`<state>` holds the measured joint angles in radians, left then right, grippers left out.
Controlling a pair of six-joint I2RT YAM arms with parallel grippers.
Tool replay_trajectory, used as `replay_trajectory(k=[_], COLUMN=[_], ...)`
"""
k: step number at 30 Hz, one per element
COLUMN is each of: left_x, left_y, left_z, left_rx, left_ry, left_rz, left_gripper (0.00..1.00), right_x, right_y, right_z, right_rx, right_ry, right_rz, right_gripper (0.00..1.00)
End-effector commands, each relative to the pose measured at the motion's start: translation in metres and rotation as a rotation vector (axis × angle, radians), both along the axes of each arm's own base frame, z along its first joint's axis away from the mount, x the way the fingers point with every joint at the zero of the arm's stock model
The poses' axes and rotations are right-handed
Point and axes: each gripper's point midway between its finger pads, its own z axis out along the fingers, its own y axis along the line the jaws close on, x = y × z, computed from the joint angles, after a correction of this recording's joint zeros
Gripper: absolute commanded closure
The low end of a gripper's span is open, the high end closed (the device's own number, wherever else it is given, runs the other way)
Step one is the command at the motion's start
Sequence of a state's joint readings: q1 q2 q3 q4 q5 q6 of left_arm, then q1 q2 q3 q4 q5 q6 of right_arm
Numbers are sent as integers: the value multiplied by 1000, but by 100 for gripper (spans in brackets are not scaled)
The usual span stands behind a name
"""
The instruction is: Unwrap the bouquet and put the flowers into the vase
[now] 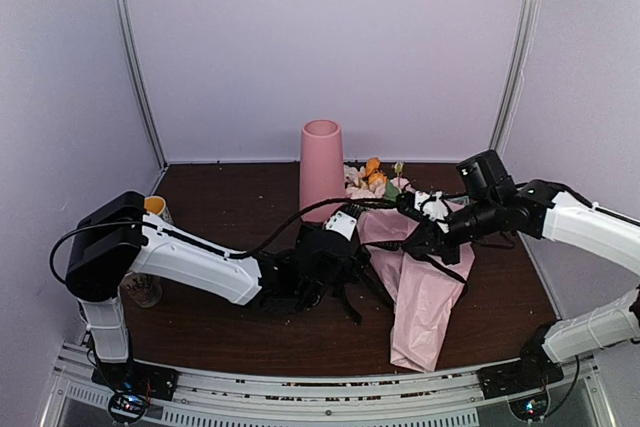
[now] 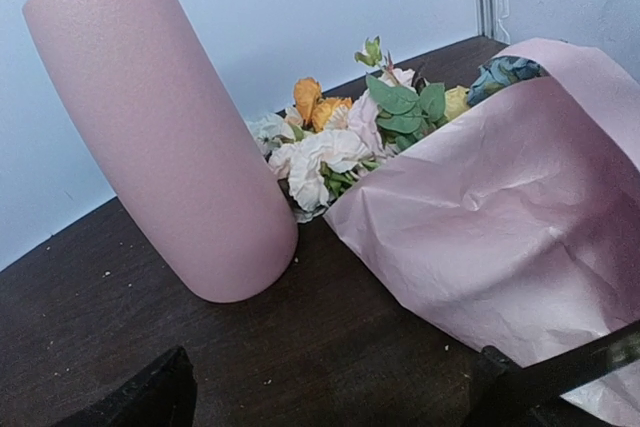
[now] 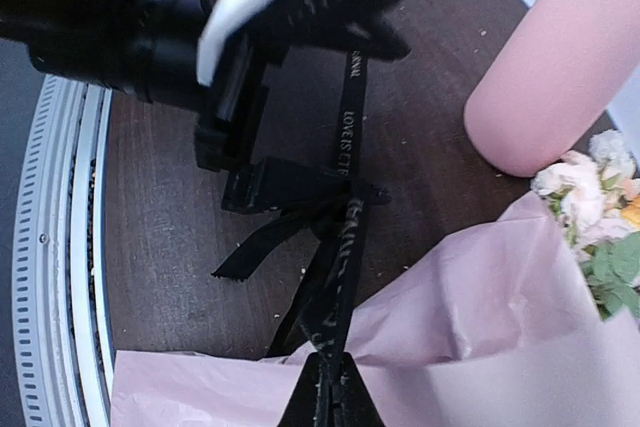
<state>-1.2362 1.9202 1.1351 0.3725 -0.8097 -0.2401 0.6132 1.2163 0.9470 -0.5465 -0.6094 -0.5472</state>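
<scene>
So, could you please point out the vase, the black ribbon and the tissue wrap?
vase (image 1: 322, 172): top view, mid wall.
black ribbon (image 3: 347, 132): right wrist view, lettered strand.
tissue wrap (image 2: 500, 227): left wrist view, creased face.

1. You see pale lilac walls (image 1: 320, 37) on three sides — plain and evenly lit.
2. A shiny metal pole (image 1: 133, 57) stands in each back corner.
3. Your table (image 1: 215, 197) is dark brown wood — with little crumbs on it.

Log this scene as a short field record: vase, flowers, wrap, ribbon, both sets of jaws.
vase: tall matte pink vase, upright, no flowers inside
flowers: mixed artificial blooms, lying by the vase's base, inside wrap
wrap: pink tissue paper, crumpled, spread on dark wooden table
ribbon: black printed ribbon, bow over the table
left jaws: open wide
right jaws: shut on ribbon
</scene>
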Motion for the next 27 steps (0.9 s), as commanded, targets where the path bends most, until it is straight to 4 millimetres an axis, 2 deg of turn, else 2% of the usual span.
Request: replay_trajectory(k=[1, 7, 12, 19, 23, 27], left_x=[23, 49, 61, 61, 59, 56], left_y=[1, 29, 55, 72, 81, 89], left_z=[-12, -21, -33, -49, -51, -46], left_rx=[-32, 0, 47, 85, 103, 94], left_ry=[26, 57, 81, 118, 124, 122], left_rz=[70, 201, 283, 333, 364, 365], left_gripper=[2, 2, 2, 2, 2, 2], right_x=[-12, -10, -6, 10, 23, 37], right_y=[-34, -94, -127, -168, -193, -231], right_z=[27, 19, 8, 6, 1, -8], right_rx=[11, -46, -63, -65, -89, -163], right_ry=[-50, -82, -95, -121, -144, -192], right_rz=[-42, -205, -320, -497, -617, -795], right_gripper=[100, 100, 100, 100, 100, 100])
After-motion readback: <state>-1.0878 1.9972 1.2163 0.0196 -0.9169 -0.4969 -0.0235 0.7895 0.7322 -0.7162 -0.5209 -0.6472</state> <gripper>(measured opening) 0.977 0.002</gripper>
